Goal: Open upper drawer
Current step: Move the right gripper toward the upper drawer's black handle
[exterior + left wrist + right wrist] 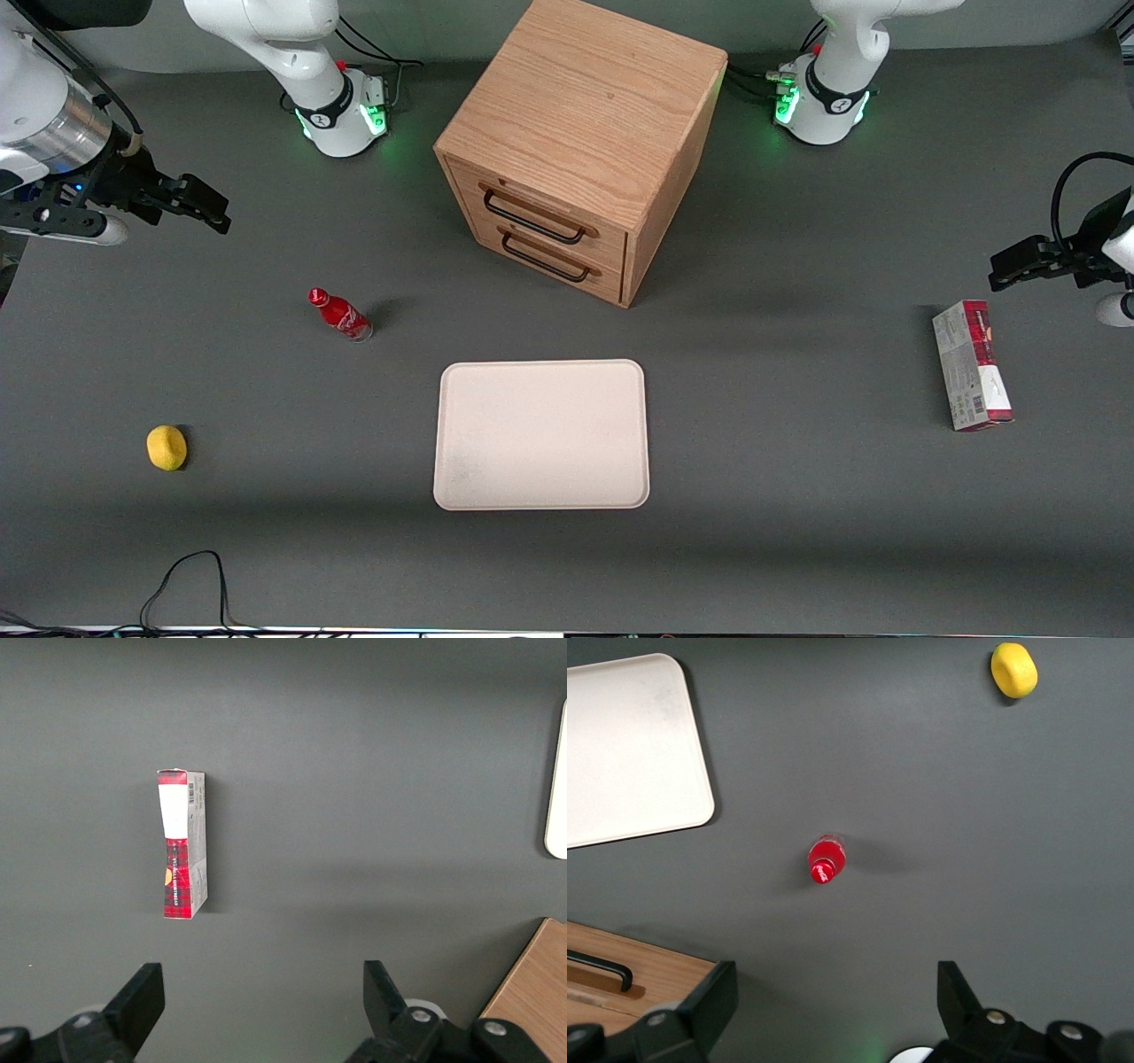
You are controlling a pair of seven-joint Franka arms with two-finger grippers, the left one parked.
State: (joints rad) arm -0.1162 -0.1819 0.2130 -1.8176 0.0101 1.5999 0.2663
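The light oak cabinet point(580, 133) stands at the back middle of the table. Its upper drawer point(539, 213) is shut, with a long thin black bar handle point(532, 219). The bottom drawer point(549, 257) below it is shut too. My right gripper point(208, 208) is open and empty, held high above the table toward the working arm's end, well away from the cabinet. In the right wrist view the gripper point(837, 992) hangs over bare table, with a corner of the cabinet point(629, 966) and one handle end point(607, 967) showing.
A red bottle point(340, 315) stands between my gripper and the cabinet, also in the right wrist view point(827, 859). A yellow lemon point(166, 447) lies nearer the front camera. A white tray point(541, 434) lies in front of the cabinet. A red box point(972, 365) lies toward the parked arm's end.
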